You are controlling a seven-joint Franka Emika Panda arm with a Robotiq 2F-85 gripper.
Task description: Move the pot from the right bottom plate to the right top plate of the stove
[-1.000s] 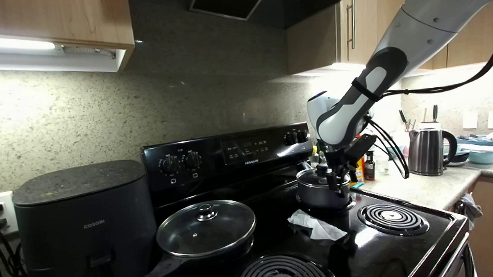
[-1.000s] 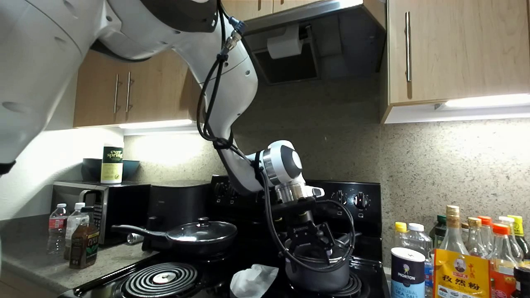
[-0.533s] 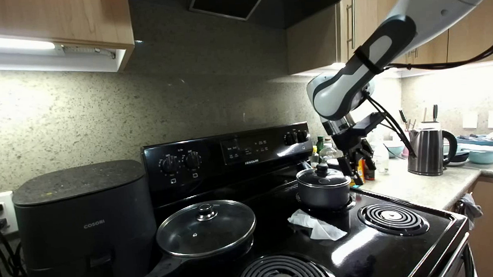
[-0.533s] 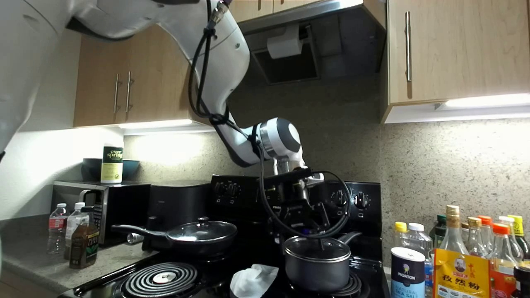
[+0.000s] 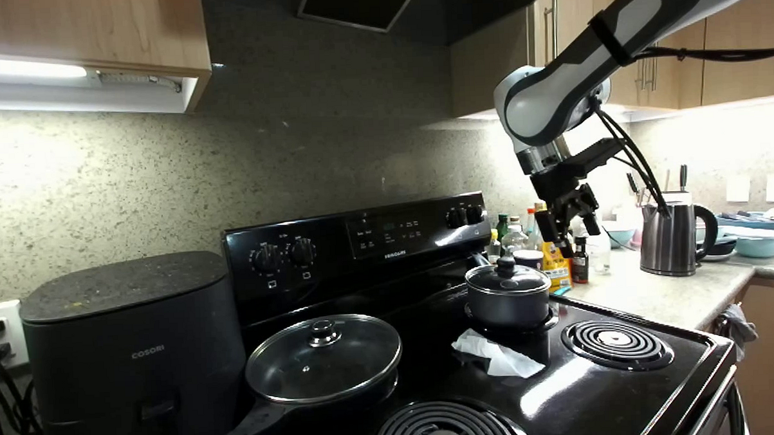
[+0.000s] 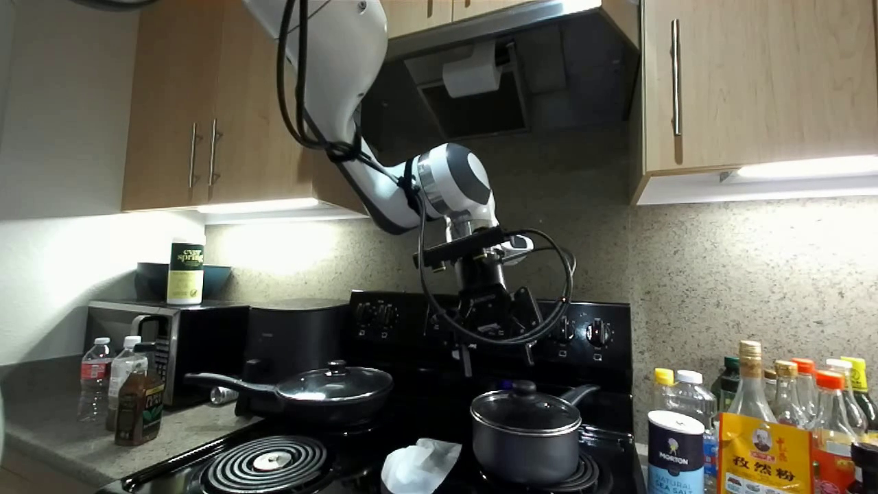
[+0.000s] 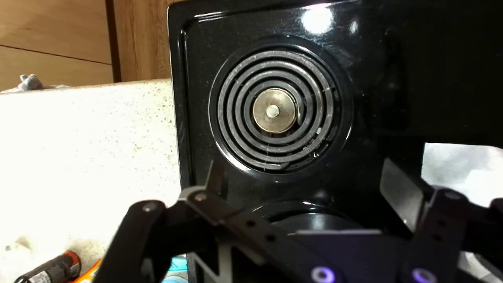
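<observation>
the stove (image 5: 612,396) looks glossy, the pot (image 5: 509,303) smooth, the kettle (image 5: 666,243) shiny metal.

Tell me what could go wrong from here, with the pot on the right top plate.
The white crumpled sheet lies on the stove near the pot and might scorch if the stove is heated. The cable loop hangs by the open gripper and could snag the lid knob if the gripper dips. In an exterior view the right top plate shows past one side of the pot, so it may sit off-centre and could shift if bumped.
</observation>
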